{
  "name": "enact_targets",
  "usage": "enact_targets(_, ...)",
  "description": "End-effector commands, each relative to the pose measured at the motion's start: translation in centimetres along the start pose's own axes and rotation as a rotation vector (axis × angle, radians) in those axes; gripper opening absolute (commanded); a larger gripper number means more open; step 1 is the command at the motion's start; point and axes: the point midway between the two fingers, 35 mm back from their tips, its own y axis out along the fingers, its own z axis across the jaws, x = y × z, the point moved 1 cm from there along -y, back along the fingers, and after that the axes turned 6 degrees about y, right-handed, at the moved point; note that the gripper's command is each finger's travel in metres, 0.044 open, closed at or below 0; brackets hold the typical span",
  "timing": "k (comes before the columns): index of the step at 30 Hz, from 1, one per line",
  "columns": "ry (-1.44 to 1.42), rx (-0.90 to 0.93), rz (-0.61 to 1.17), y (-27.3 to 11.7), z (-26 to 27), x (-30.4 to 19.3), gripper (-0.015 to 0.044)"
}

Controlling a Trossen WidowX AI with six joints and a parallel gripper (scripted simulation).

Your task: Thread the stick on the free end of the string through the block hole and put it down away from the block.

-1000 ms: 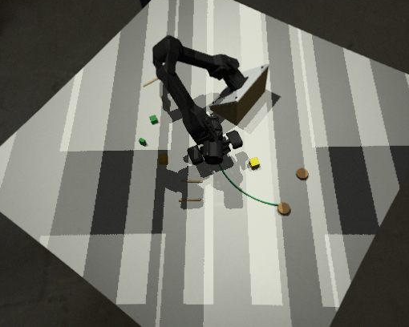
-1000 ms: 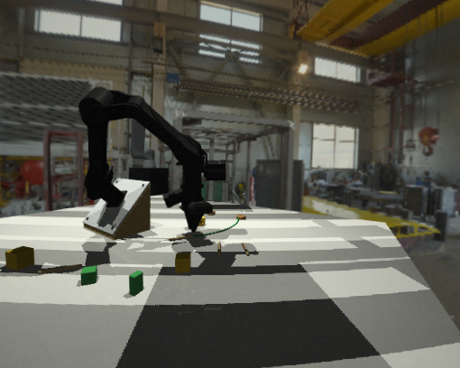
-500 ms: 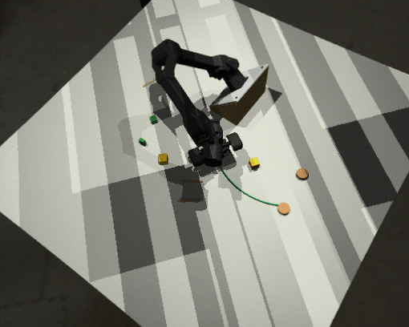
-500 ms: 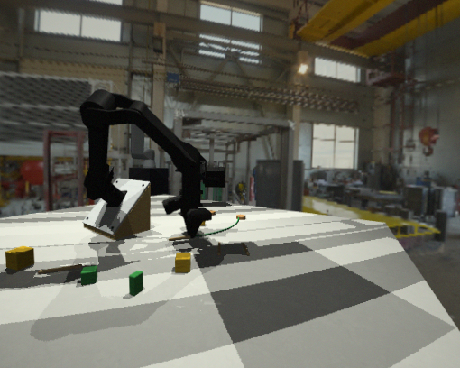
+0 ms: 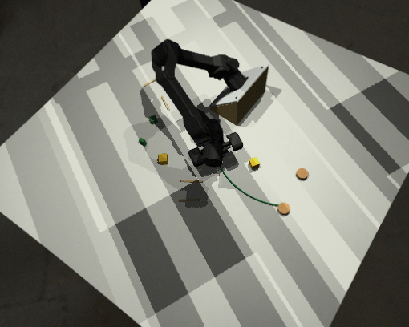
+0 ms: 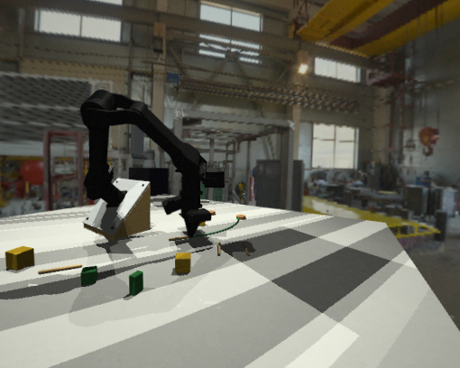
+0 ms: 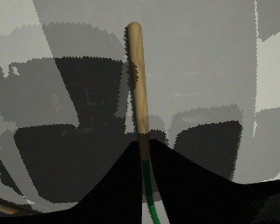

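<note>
My gripper (image 6: pixel 191 234) (image 7: pixel 144 146) points down at the table and is shut on the string-end stick (image 6: pixel 178 238) (image 7: pixel 138 80). The fingertips are at its string end; the rest sticks out ahead, low over the table. The arm hides it in the top view. The green string (image 5: pixel 247 195) (image 6: pixel 224 231) (image 7: pixel 146 175) curves to the round button (image 5: pixel 283 208) (image 6: pixel 241 216). A larger ochre block (image 6: pixel 20 258) stands at the left in the exterior view, hidden behind the arm in the top view. No hole can be made out in it.
In the top view a yellow cube (image 5: pixel 254 163) is right of the gripper, an ochre cube (image 5: pixel 163 159) (image 6: pixel 183 263) left. Loose sticks (image 5: pixel 192 181) (image 5: pixel 190 199) (image 5: pixel 165 103), green pieces (image 5: pixel 153 119) (image 5: pixel 142 141) and a second button (image 5: pixel 302 173) lie around. The arm stands on a wedge base (image 5: pixel 251 98).
</note>
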Motion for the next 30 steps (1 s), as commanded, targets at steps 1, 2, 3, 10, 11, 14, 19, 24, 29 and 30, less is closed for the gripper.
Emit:
enact_targets(1, 0.000, 0.000, 0.000, 0.0, 0.0, 0.0, 0.0000)
enact_targets(2, 0.000, 0.000, 0.000, 0.0, 0.0, 0.0, 0.0000)
enact_targets(3, 0.000, 0.000, 0.000, 0.0, 0.0, 0.0, 0.0000)
enact_targets(10, 0.000, -0.001, 0.001, -0.7, 0.0, -0.1, 0.0000)
enact_targets(11, 0.000, -0.001, 0.002, -0.8, 0.0, -0.1, 0.0000)
enact_targets(14, 0.000, -0.001, 0.002, -1.2, 0.0, -0.1, 0.0000)
enact_targets(19, 0.000, -0.001, 0.003, -1.8, 0.1, -0.2, 0.0000)
enact_targets(24, 0.000, -0.002, 0.003, -2.5, 0.1, -0.2, 0.0000)
enact_targets(29, 0.000, -0.002, 0.004, -3.1, 0.1, -0.2, 0.0000)
enact_targets(30, 0.000, -0.002, 0.004, -3.2, 0.0, -0.2, 0.0000)
